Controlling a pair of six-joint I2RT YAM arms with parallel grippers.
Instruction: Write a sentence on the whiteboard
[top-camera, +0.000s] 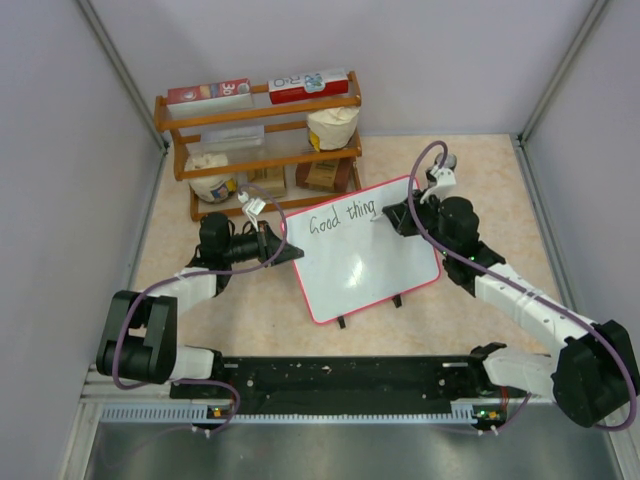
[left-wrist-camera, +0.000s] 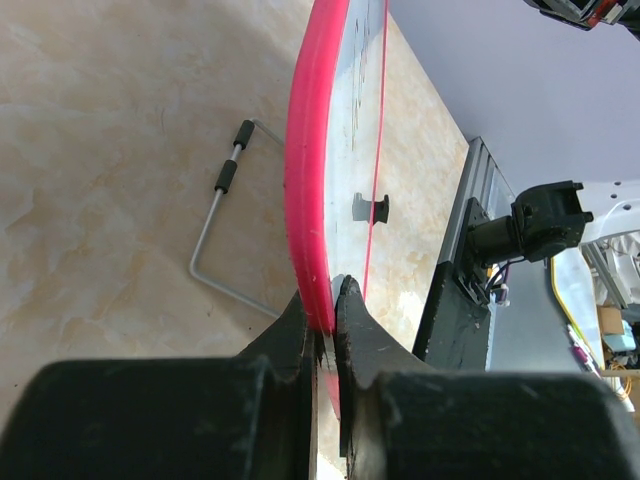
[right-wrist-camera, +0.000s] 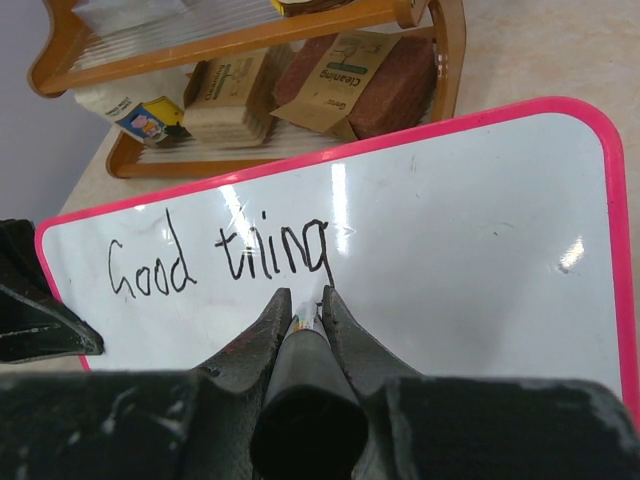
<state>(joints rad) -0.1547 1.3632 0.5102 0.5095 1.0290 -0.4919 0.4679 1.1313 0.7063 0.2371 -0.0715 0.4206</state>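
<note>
The whiteboard (top-camera: 365, 255) with its pink frame stands tilted in mid-table; it also shows in the right wrist view (right-wrist-camera: 470, 230). The sentence (top-camera: 341, 217) reads "Good thing" in black cursive (right-wrist-camera: 225, 255). My left gripper (top-camera: 272, 243) is shut on the board's left pink edge (left-wrist-camera: 307, 190), jaws clamped either side of it (left-wrist-camera: 322, 312). My right gripper (top-camera: 392, 216) is shut on a black marker (right-wrist-camera: 305, 385), whose tip touches the board at the tail of the "g" (right-wrist-camera: 303, 300).
A wooden shelf rack (top-camera: 262, 140) with boxes, bags and sponges stands behind the board. A bent metal wire stand (left-wrist-camera: 222, 225) lies on the table behind the board. The arms' black base rail (top-camera: 340, 385) runs along the near edge.
</note>
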